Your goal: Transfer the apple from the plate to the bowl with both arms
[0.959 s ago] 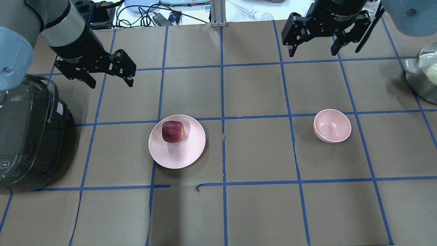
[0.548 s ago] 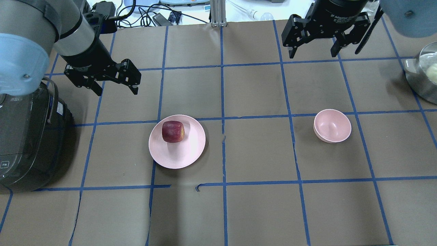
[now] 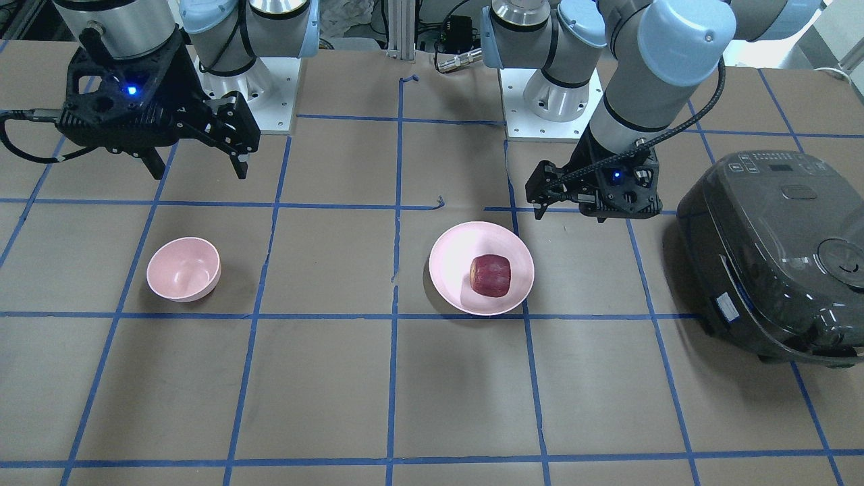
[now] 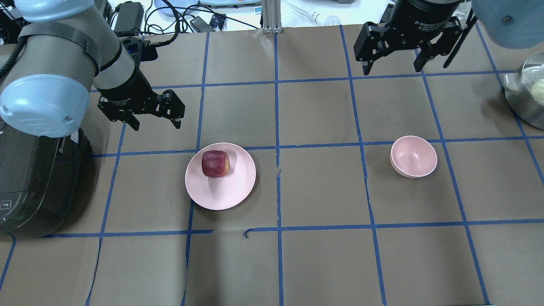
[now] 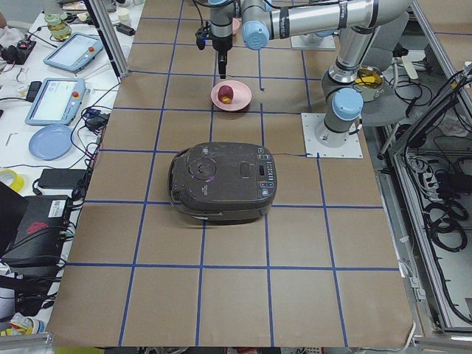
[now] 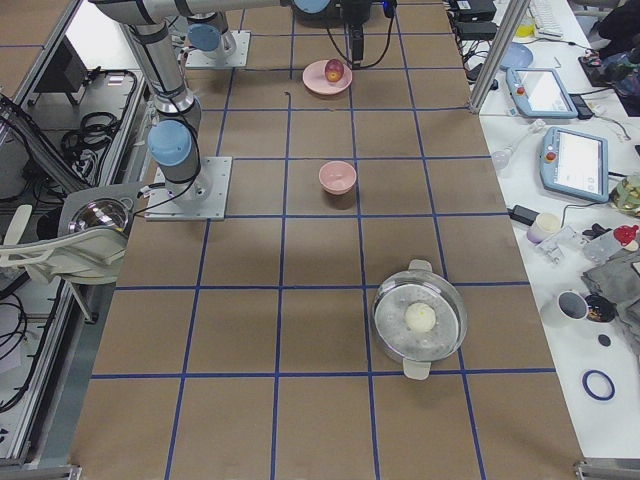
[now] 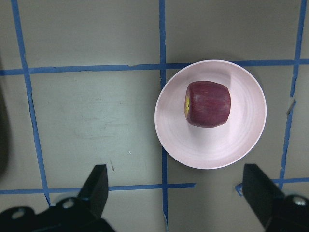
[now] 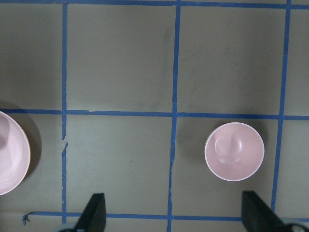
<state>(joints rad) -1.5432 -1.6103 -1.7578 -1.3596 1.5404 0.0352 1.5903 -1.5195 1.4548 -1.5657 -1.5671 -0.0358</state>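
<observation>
The dark red apple [image 4: 215, 163] lies on the back left part of the wide pink plate [image 4: 229, 191], left of the table's middle. It also shows in the left wrist view [image 7: 207, 104] on the plate [image 7: 212, 147]. My left gripper [image 4: 156, 124] is open and empty, hanging above the table behind and to the left of the plate. The small deep pink bowl [image 4: 413, 156] stands empty on the right, also seen in the right wrist view [image 8: 234, 151]. My right gripper [image 4: 392, 70] is open and empty, high above the table behind the bowl.
A dark rice cooker [image 4: 34, 178] stands at the left edge, close to my left arm. A steel pot [image 4: 527, 97] holding a pale ball sits at the right edge. Cables and devices lie beyond the table's far edge.
My left gripper has moved right and toward the plate, and now hangs closer to the apple. My right gripper has shifted only slightly. Apple, plate and bowl have not moved.
</observation>
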